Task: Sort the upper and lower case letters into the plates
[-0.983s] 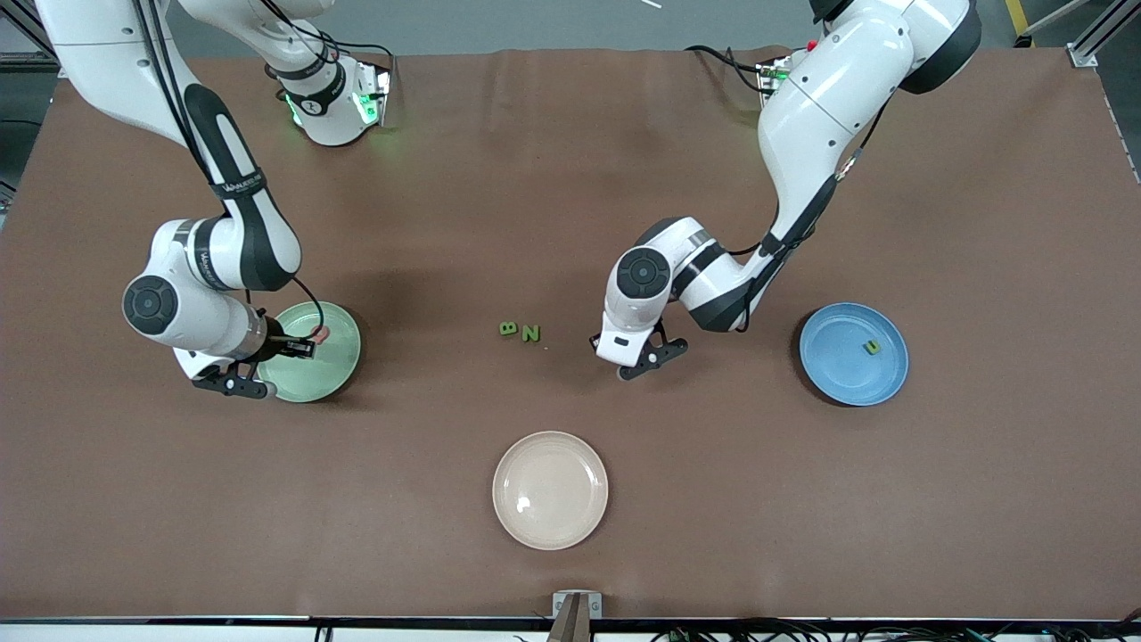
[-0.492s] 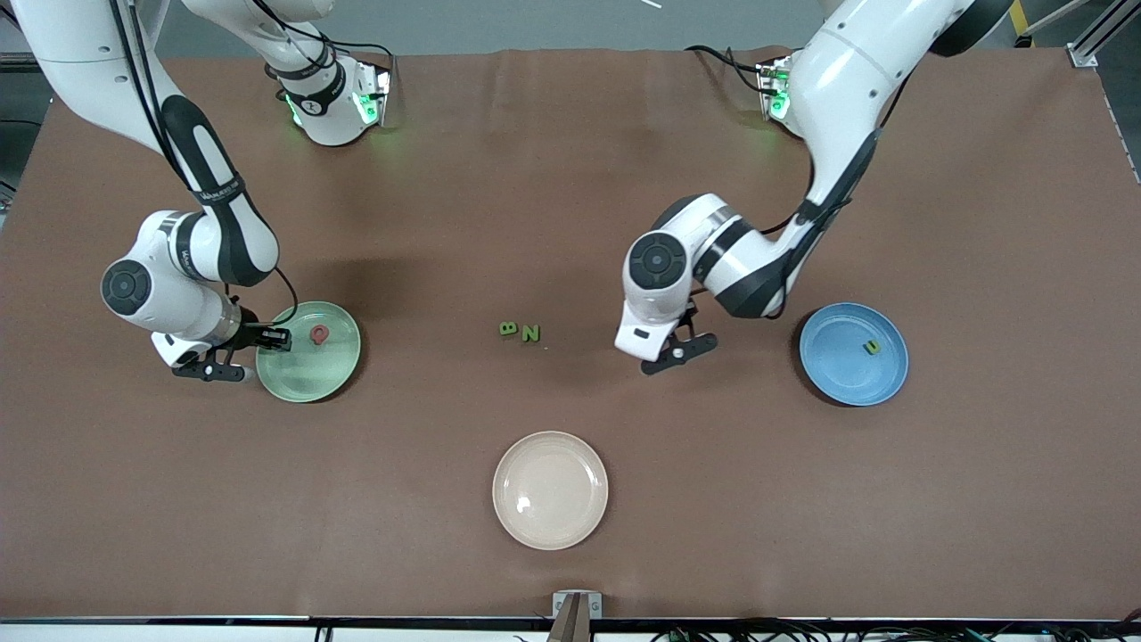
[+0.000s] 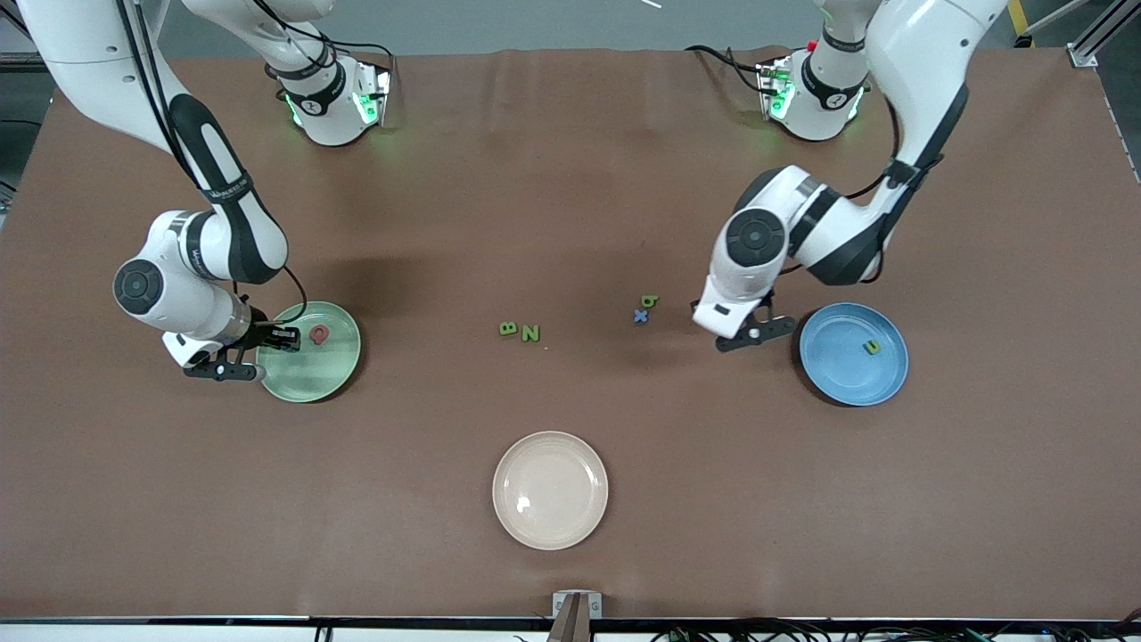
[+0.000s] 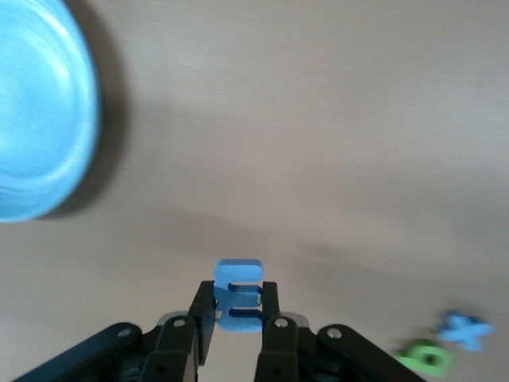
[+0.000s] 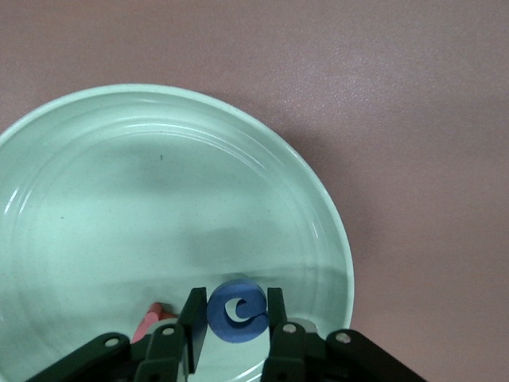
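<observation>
Brown cloth-covered table (image 3: 570, 223), bearing: one pale mint green plate (image 3: 332, 374) toward the right arm's end, holding a pink capital Q (image 3: 319, 334); one sky blue plate (image 3: 838, 366) toward the left arm's end, holding a small green n (image 3: 872, 347); one cream-beige plate (image 3: 550, 489) nearest the front camera. Loose between the two plates: green capitals B (image 3: 508, 328) and N (image 3: 531, 333), small green b (image 3: 649, 301), small blue x (image 3: 641, 316). Left gripper (image 4: 236, 322), over bare cloth beside the blue plate, fingers clamped on a small blue m (image 4: 238, 294); right gripper (image 5: 233, 325), over the mint plate, a blue capital G (image 5: 235, 311) between its fingers, grip or release not discernible.

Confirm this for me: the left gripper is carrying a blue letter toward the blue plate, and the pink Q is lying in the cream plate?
Not quite. The front view shows the pink Q in the mint green plate, not the cream plate. The rest holds: the left gripper grips a blue letter near the blue plate.
</observation>
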`<state>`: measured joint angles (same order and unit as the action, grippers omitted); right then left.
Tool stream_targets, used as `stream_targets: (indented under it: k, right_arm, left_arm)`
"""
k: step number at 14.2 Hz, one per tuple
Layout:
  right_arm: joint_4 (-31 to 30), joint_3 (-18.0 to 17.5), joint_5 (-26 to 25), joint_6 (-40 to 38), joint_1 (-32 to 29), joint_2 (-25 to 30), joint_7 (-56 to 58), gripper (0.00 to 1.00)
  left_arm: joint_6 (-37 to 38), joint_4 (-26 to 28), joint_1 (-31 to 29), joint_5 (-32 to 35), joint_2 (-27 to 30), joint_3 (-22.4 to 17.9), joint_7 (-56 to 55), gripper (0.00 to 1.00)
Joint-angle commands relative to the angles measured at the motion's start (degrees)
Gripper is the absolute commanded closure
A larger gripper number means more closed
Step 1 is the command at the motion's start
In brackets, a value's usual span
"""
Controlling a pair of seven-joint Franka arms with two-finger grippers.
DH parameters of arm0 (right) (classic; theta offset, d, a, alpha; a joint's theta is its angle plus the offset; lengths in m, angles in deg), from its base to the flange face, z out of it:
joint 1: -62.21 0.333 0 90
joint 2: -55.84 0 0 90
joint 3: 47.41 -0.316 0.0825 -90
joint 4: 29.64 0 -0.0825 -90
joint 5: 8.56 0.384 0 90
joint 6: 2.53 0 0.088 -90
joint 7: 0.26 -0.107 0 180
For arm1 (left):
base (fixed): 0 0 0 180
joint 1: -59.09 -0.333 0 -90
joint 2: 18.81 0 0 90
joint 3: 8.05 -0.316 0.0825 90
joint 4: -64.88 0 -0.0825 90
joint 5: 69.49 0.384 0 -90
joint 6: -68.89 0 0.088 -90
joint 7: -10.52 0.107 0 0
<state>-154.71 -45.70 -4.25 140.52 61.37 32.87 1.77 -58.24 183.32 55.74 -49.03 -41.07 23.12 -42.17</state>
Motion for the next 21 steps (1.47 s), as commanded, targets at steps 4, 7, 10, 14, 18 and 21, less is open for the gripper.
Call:
stream_targets:
  k: [4, 7, 10, 14, 18, 21]
  right_arm:
    - [4.4, -0.4, 0.6, -8.8, 3.8, 1.4, -8.9, 0.0]
    - [5.9, -0.3, 0.6, -9.6, 11.7, 1.4, -26.1, 0.0]
    - [8.9, -0.4, 1.2, -9.4, 19.4, 0.7, -40.1, 0.0]
    - [13.1, -0.3, 2.1, -3.6, 28.4, -5.1, -59.3, 0.0]
    - [16.5, 0.0, 1.4, -1.5, 32.8, -10.3, -66.8, 0.0]
    - [17.8, 0.1, 1.1, -1.4, 34.8, -12.3, -70.8, 0.0]
  left_arm:
    - [-11.9, 10.6, -12.2, 1.9, 4.2, 0.6, 15.6, 0.99]
    - [-13.1, 10.6, -17.6, 2.4, 3.5, 0.6, 24.5, 0.99]
    - [-15.2, 10.5, -20.1, 3.3, 2.3, 0.5, 28.6, 0.99]
    - [-18.4, 9.8, -25.1, 8.8, -1.5, 0.5, 30.7, 0.99]
    - [-20.0, 9.2, -26.4, 11.1, -4.0, 0.5, 30.7, 0.98]
    - [-20.0, 8.7, -26.4, 11.1, -4.8, 0.4, 30.6, 0.96]
